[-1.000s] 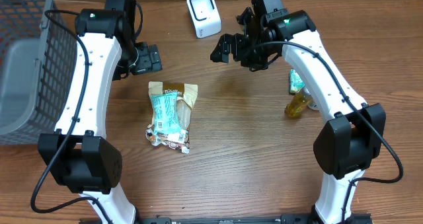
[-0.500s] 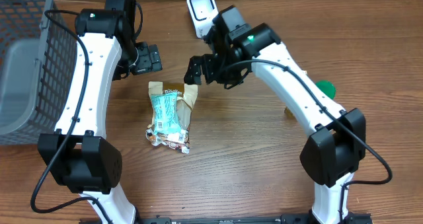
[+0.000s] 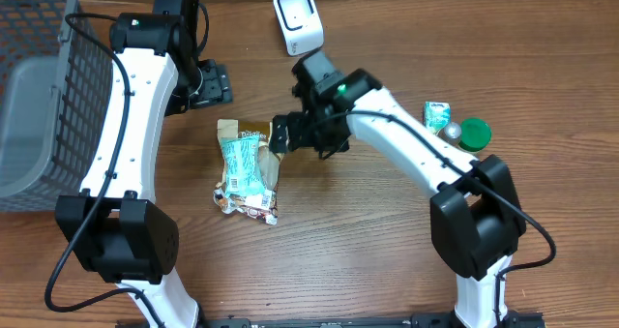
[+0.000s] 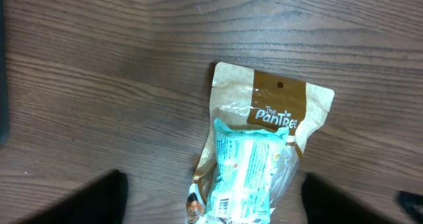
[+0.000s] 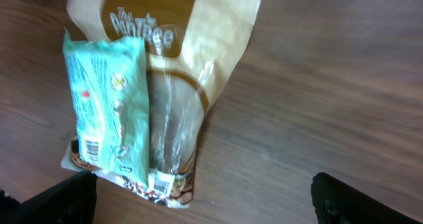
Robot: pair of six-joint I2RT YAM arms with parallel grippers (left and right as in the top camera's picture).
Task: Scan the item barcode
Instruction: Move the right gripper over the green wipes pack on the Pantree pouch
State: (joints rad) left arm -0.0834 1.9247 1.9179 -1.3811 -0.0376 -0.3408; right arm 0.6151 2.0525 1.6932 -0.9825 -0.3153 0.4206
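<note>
A teal snack packet lies on top of a tan "The PanTree" pouch in the middle of the table. The teal packet shows a barcode near its lower end, and the pouch carries a white barcode label at its bottom edge. The white scanner stands at the back centre. My right gripper hovers open just over the pouch's upper right edge, nothing between its fingers. My left gripper hangs open, back and left of the teal packet, holding nothing.
A wire basket with a grey bin inside stands at the far left. A small green carton and a bottle with a green cap sit at the right. Bare wood lies in front of the pouch.
My right arm has swung towards me and a little left from near the scanner to just above the pouch, jaws still wide. The left arm stayed in place, its jaws drawing in a little.
</note>
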